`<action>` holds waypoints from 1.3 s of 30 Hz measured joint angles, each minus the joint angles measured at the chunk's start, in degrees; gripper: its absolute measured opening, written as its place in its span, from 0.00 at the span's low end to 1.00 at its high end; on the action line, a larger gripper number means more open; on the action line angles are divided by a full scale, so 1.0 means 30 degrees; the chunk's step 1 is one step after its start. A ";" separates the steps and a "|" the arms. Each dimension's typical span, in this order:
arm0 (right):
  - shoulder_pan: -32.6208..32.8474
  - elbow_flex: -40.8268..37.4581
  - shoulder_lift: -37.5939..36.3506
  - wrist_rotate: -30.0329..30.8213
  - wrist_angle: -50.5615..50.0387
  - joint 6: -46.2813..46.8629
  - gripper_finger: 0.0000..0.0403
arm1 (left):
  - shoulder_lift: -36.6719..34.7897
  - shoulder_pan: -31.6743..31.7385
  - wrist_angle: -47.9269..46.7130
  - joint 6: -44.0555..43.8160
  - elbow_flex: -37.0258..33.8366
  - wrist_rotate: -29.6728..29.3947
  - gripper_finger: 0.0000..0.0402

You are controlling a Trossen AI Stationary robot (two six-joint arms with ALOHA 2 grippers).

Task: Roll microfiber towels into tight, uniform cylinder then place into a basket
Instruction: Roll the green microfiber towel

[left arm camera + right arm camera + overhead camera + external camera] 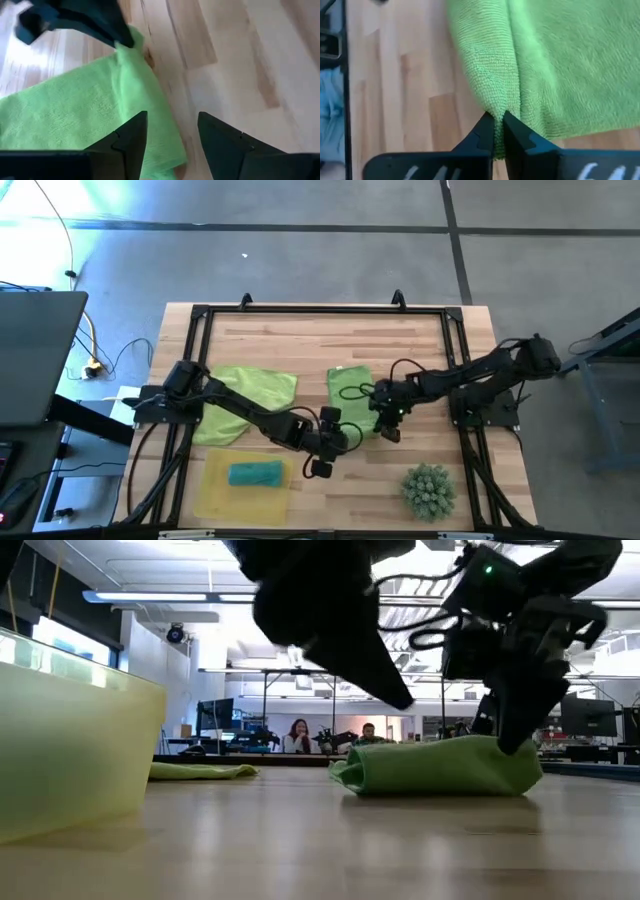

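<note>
Green microfiber under both grippers and nowhere near a cylinder yet, so probably the rolling step, barely begun: towel (pixel 340 380) mid-table, mostly flat, doubled over along one edge only. Right gripper (pixel 498 131) clamped on that doubled edge, a ridge of cloth nipped between closed fingertips, remaining cloth spread flat on the wood beyond them. Left gripper (pixel 171 118) parted, low over the table at the neighbouring corner of the same towel; between its fingers both cloth and bare wood, with the cloth's edge running through the gap. Seen level with the tabletop, a low bunched hump rather than a roll. Calls next, most likely, for bringing the open fingers down onto the cloth and closing on the same edge, then turning the edge over evenly from both ends, keeping tension so as not to wind a loose or cone-shaped roll. Risks a skewed start with one end pinched and the other free. Basket (pixel 212 498) at the front left of the table, well apart from the towel, with a teal roll (pixel 255 473) lying inside. Spare towel (pixel 250 392) spread flat beside the left arm, untouched.
</note>
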 joint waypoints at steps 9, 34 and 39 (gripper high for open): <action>-0.0940 0.0051 0.0401 0.0022 -0.1349 0.0432 0.01 | 0.1907 0.0329 0.0728 -0.0367 0.0007 -0.3918 0.47; -0.0942 0.0051 0.0420 0.0074 -0.1576 -0.1116 0.09 | 0.2688 0.2006 0.2163 -0.7040 0.0022 0.5503 0.04; -0.0942 0.0058 -0.0212 0.0040 -0.2219 -0.2233 0.20 | 0.2611 0.2452 0.2716 -0.8211 0.0016 0.8364 0.05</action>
